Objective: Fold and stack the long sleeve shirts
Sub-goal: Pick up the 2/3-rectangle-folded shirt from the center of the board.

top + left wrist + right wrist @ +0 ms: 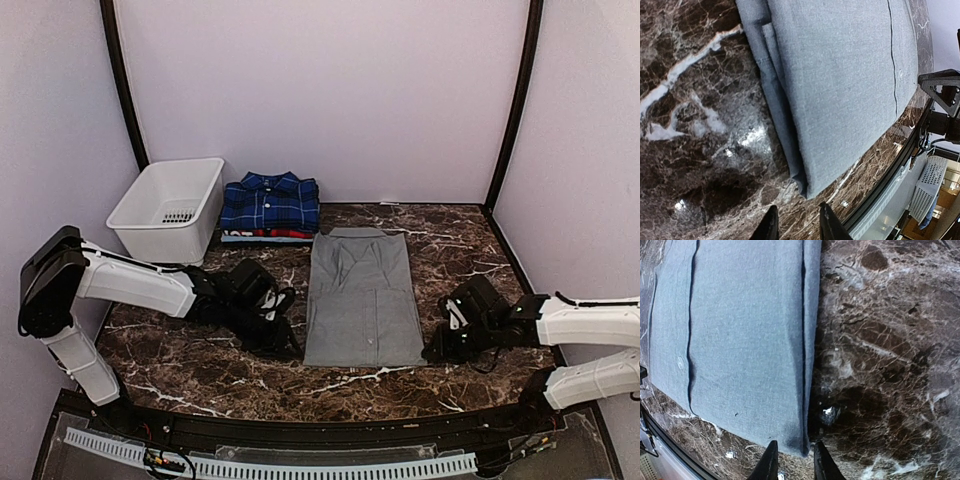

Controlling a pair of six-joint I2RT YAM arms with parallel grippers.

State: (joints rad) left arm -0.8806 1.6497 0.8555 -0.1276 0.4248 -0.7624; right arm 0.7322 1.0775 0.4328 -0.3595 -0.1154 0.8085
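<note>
Top external — grey shirt (362, 300) (folded) flat.

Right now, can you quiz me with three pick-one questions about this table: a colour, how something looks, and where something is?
1. The basket is: A red, B white, C green.
2. The grey shirt is: A balled up, B dangling off the edge, C flat, sides folded in.
3. The blue plaid shirt sits: A inside the basket, B beside the basket, C under the grey shirt.
Answers: 1 B, its walls are white; 2 C, it lies smooth; 3 B, folded just right of the basket.
</note>
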